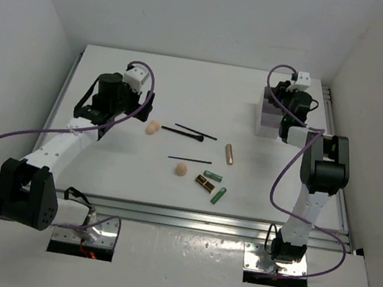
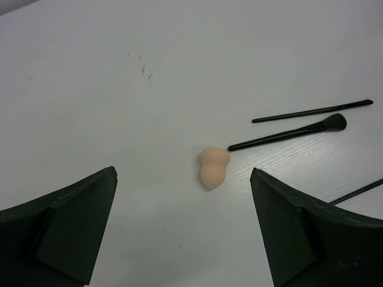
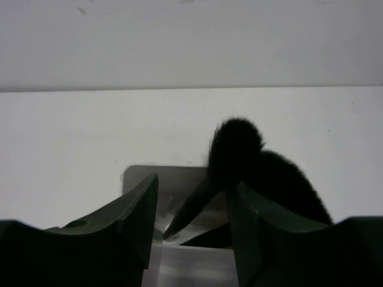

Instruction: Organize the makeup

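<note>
My left gripper [image 1: 143, 112] is open and empty, hovering just left of a peach sponge [image 1: 153, 128]; in the left wrist view the sponge [image 2: 213, 168] lies ahead of the open fingers [image 2: 78, 221]. A black brush [image 2: 287, 134] and a thin pencil [image 2: 311, 111] lie beyond it. My right gripper [image 1: 281, 118] is over the translucent box [image 1: 261, 125], open, with fluffy black brushes [image 3: 239, 152] standing in the compartment [image 3: 140, 179]; one handle leans between its fingers. On the table lie a second sponge [image 1: 181, 170], a pencil [image 1: 189, 160], a copper tube [image 1: 230, 154], a lipstick [image 1: 205, 184] and green tubes [image 1: 212, 176] [image 1: 219, 195].
White walls close in the table on the left, back and right. A metal rail [image 1: 194, 217] runs along the table's near edge in front of the arm bases.
</note>
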Robot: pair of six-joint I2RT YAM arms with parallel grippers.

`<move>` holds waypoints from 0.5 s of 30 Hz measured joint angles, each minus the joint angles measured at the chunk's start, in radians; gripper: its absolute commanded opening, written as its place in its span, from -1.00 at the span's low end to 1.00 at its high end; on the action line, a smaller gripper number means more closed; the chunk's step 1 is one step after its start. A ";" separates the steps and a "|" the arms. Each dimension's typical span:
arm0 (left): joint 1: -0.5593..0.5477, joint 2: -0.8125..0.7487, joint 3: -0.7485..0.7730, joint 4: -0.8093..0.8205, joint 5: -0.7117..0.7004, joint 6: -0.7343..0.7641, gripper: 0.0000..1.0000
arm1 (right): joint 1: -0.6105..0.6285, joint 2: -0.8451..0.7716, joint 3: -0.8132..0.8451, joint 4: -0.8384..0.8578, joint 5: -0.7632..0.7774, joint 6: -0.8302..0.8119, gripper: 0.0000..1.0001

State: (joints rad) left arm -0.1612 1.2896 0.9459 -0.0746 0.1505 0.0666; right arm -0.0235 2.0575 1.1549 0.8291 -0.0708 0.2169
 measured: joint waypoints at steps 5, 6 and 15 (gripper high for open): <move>0.007 0.003 0.003 0.000 0.010 0.000 1.00 | 0.006 -0.044 -0.003 -0.016 0.011 -0.006 0.34; 0.008 0.005 0.005 0.000 0.010 0.000 1.00 | 0.012 -0.063 -0.004 -0.024 0.014 -0.011 0.38; 0.010 -0.001 -0.009 0.005 -0.035 -0.011 1.00 | 0.101 -0.391 0.025 -0.348 0.043 -0.072 0.62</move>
State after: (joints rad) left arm -0.1513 1.2888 0.9367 -0.0700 0.1150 0.0555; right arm 0.0776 1.6669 1.1801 0.4816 -0.0273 0.1452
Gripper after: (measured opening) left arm 0.997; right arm 0.807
